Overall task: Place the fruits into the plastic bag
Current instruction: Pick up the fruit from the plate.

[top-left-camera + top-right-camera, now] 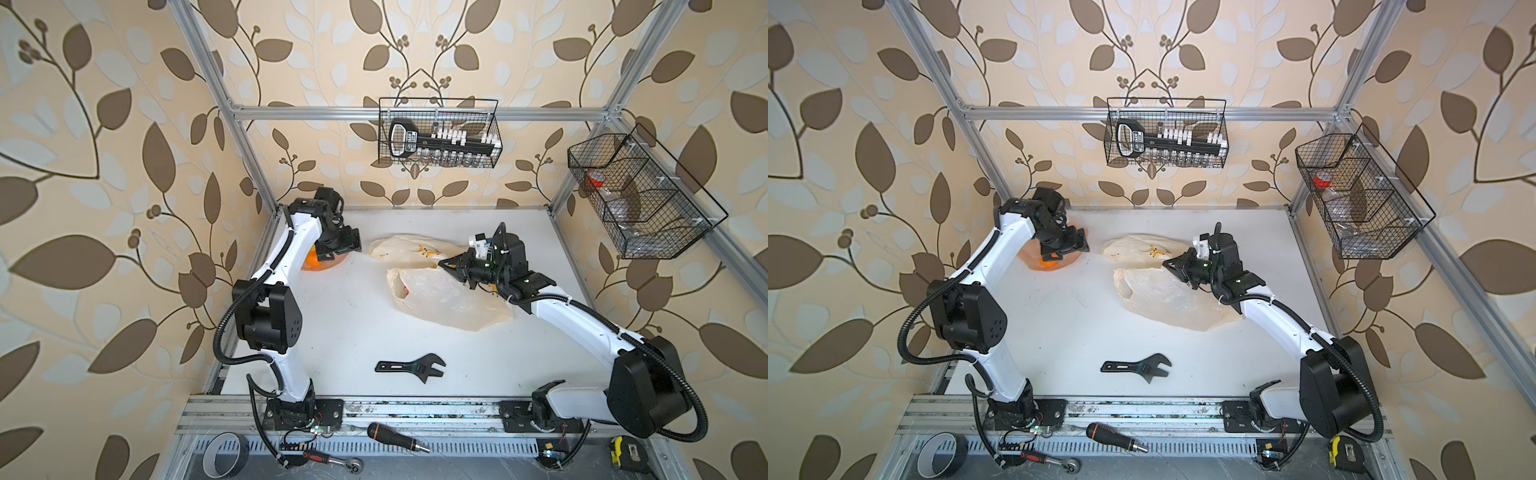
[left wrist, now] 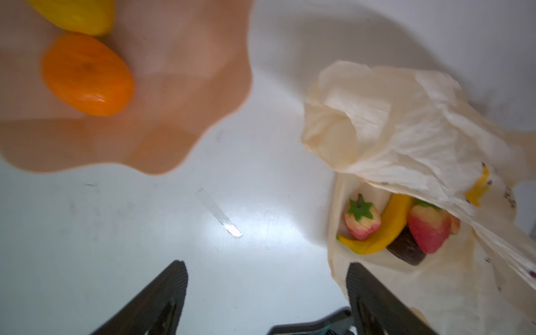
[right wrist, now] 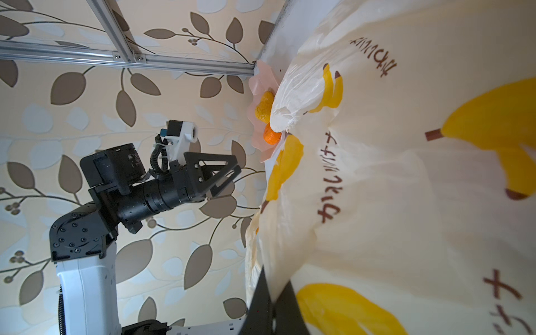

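Note:
The plastic bag [image 1: 449, 299] [image 1: 1167, 303] lies crumpled at mid-table, cream with yellow banana prints. My right gripper [image 1: 444, 264] [image 3: 275, 275] is shut on a fold of the bag's [image 3: 406, 174] rim and holds its mouth up. Inside the bag [image 2: 406, 130] lie two strawberries [image 2: 362, 222], a banana [image 2: 385, 229] and a dark brown block [image 2: 406, 246]. A tangerine [image 2: 87, 75] [image 3: 271, 135] and a lemon [image 2: 78, 14] [image 3: 264, 107] rest in the pink dish [image 2: 174, 87] [image 1: 1027, 253] at the back left. My left gripper [image 1: 345, 245] [image 2: 265, 265] hovers open and empty between dish and bag.
A black adjustable wrench [image 1: 411, 368] lies on the table near the front. Wire baskets hang on the back rail [image 1: 438, 133] and the right frame [image 1: 640, 195]. A screwdriver [image 1: 397, 436], tape roll [image 1: 224, 453] and ratchet [image 1: 332, 461] lie beyond the front rail.

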`<state>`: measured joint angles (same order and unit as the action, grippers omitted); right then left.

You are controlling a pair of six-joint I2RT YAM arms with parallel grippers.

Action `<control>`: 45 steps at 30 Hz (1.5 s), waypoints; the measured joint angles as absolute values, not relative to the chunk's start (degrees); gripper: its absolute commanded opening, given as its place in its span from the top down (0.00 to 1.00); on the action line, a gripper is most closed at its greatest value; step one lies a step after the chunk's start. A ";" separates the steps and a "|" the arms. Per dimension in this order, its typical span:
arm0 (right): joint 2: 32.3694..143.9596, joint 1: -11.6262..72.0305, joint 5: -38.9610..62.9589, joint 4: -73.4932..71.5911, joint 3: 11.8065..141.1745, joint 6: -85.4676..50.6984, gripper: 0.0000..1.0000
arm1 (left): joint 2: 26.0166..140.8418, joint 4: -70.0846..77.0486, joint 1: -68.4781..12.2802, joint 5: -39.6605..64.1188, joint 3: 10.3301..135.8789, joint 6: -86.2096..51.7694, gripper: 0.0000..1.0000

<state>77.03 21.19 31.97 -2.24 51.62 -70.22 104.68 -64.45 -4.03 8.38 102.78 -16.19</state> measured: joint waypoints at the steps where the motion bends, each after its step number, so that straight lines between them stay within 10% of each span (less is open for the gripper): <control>1: 77.03 21.15 31.97 -2.22 51.62 -70.19 1.00 | 105.60 -64.49 -2.72 6.79 103.83 -15.55 0.19; 45: 77.45 21.08 31.97 -1.23 51.66 -69.78 1.00 | 129.95 -61.84 5.45 -3.44 112.33 -8.82 0.35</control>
